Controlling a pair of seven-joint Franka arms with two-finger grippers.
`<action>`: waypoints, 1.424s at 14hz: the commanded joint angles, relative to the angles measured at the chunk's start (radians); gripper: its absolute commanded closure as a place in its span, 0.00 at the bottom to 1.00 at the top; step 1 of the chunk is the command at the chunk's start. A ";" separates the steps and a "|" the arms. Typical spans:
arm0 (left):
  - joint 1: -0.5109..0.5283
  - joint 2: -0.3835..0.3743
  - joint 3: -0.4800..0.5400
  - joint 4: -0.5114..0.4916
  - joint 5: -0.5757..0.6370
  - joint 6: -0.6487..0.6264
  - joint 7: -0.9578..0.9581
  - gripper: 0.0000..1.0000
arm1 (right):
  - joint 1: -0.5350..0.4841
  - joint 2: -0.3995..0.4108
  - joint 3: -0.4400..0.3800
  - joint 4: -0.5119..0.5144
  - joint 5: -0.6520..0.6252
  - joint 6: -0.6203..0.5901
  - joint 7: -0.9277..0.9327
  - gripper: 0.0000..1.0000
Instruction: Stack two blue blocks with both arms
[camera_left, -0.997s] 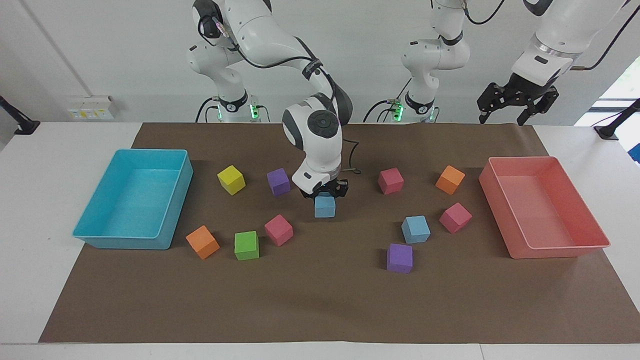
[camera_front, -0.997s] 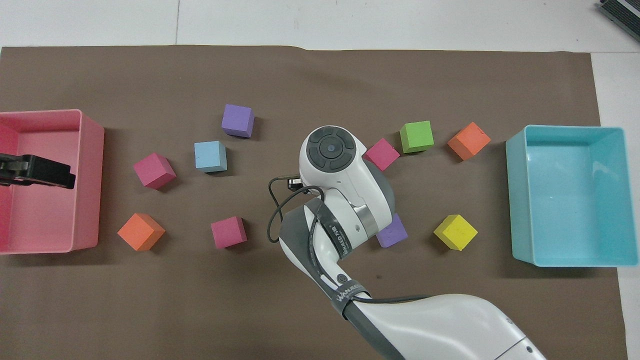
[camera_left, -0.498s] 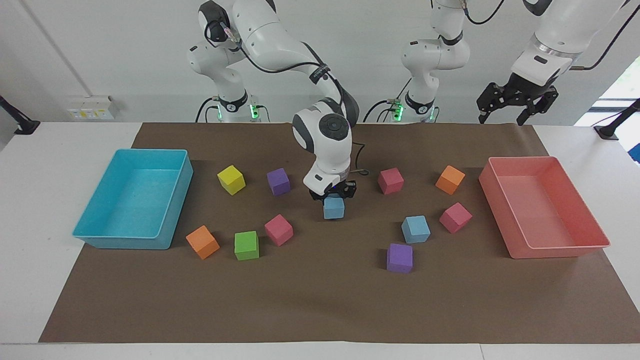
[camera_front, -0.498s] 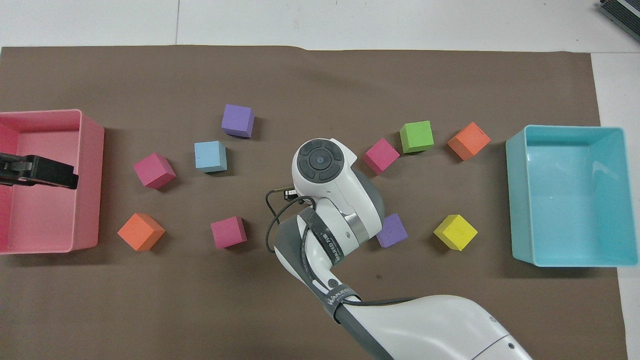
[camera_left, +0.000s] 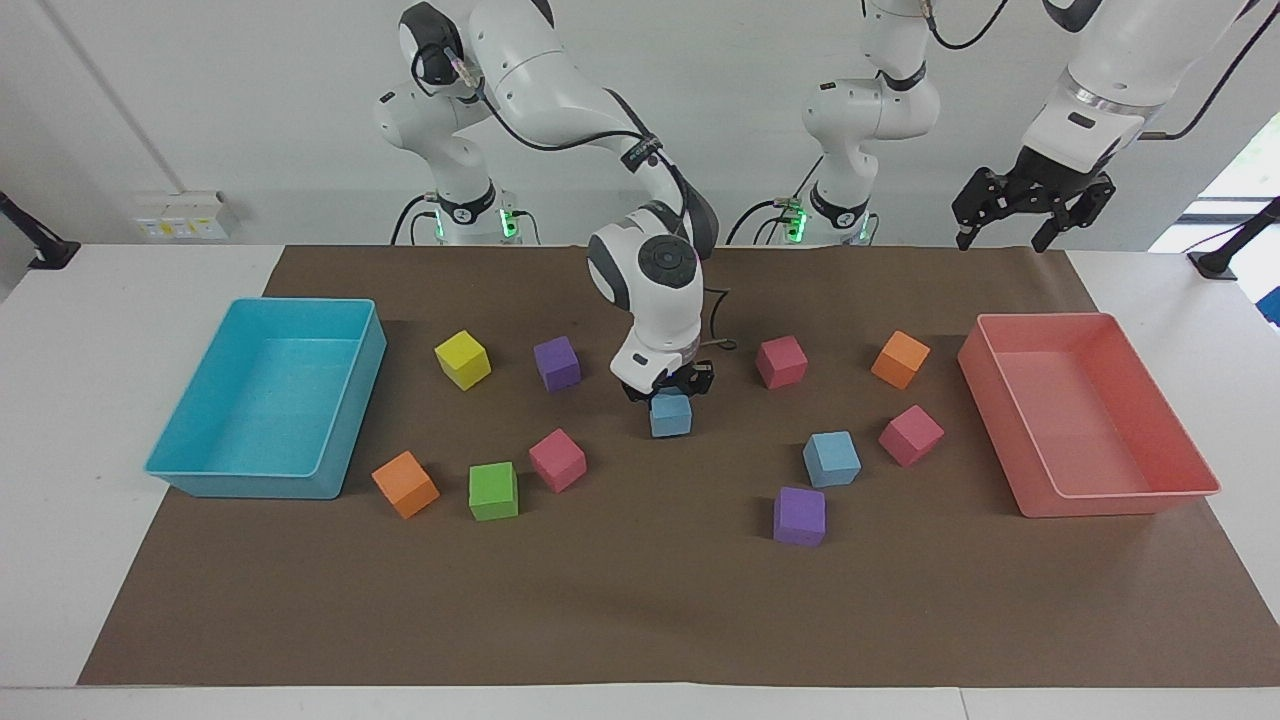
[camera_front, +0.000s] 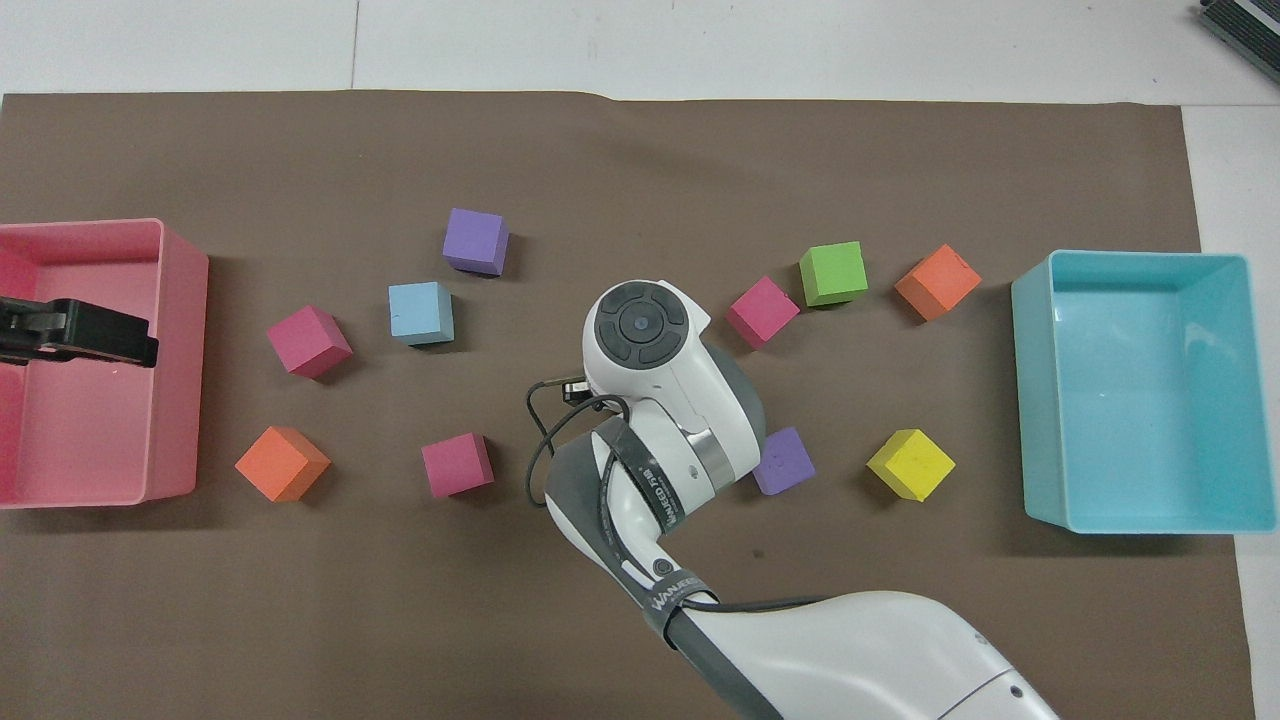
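1. Facing view: my right gripper is clamped on a blue block, fingers part-way closed on its upper sides. It hangs over the middle of the brown paper mat; I can't tell if its base touches the mat or is just clear.
2. Top-down grip because the cube's upper faces are the only free surfaces, and it leaves the bottom face flat for landing on the mat.
3. The second blue block sits on the mat toward the left arm's end, between a pink cube and a purple cube, touching neither. Judgement: the held block goes down on the bare mat, not on that one.
4. My left gripper waits high over the mat edge near the pink tray, fingers spread wide, holding nothing.
5. Blocks look matte and foam-like with sharp edges, so they should grip well and compress slightly. The trays are smooth plastic with rounded rims.
6. Overhead view: my right arm's wrist covers the held block completely, so there's no read on the grip here.
7. The second blue block is clearly visible, square-on, with the purple cube farther from me and the pink cube beside it. There's enough gap for a vertical descent.
8. The left gripper shows as a black bar over the pink tray.
9. The turquoise tray at the right arm's end holds nothing.
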 joint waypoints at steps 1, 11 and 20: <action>-0.003 0.014 0.003 0.007 -0.018 0.039 -0.020 0.00 | 0.005 0.002 0.001 -0.030 0.027 0.052 -0.031 1.00; -0.049 0.212 -0.004 0.027 -0.009 0.314 -0.041 0.00 | 0.000 -0.008 0.001 -0.046 0.027 0.057 -0.039 0.00; -0.176 0.401 -0.004 0.006 0.077 0.557 -0.250 0.00 | -0.124 -0.181 0.000 -0.053 0.106 -0.009 -0.052 0.00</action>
